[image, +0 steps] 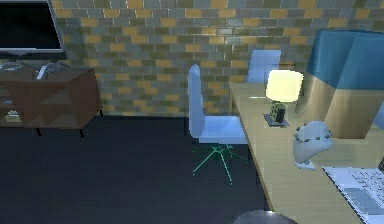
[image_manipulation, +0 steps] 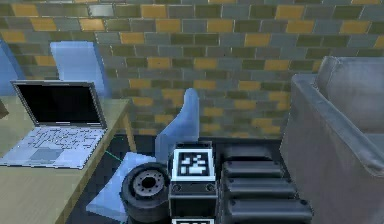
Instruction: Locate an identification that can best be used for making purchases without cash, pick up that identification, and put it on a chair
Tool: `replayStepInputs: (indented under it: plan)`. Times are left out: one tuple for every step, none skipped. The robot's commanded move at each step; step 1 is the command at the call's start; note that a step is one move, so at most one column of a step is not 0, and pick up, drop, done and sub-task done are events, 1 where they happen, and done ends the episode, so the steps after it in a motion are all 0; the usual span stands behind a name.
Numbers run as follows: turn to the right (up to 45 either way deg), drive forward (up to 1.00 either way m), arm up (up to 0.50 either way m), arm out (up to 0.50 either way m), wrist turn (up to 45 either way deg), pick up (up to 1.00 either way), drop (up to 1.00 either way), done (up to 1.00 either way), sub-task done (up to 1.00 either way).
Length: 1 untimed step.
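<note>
The laptop [image_manipulation: 55, 125] and desk [image_manipulation: 30, 195] sit at the arm side view's left, then the gripper [image_manipulation: 138, 195] low down with the pale blue chair [image_manipulation: 186, 118] right behind it, so I can't tell if it's got anything. The card is too small to pick out; my guess is it's on the desk, leftward of the gripper, maybe that dark bit [image: 274, 118] by the lamp [image: 284, 86].

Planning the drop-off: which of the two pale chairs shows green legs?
The near chair, left of the desk in the forward view; the far chair stands beyond the desk, legs hidden.
</note>
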Motion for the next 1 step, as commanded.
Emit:
replayStepInputs:
  plan:
    - [0.0,0.00,0.00,0.48,0.0,0.00,0.00,0.00,0.00]
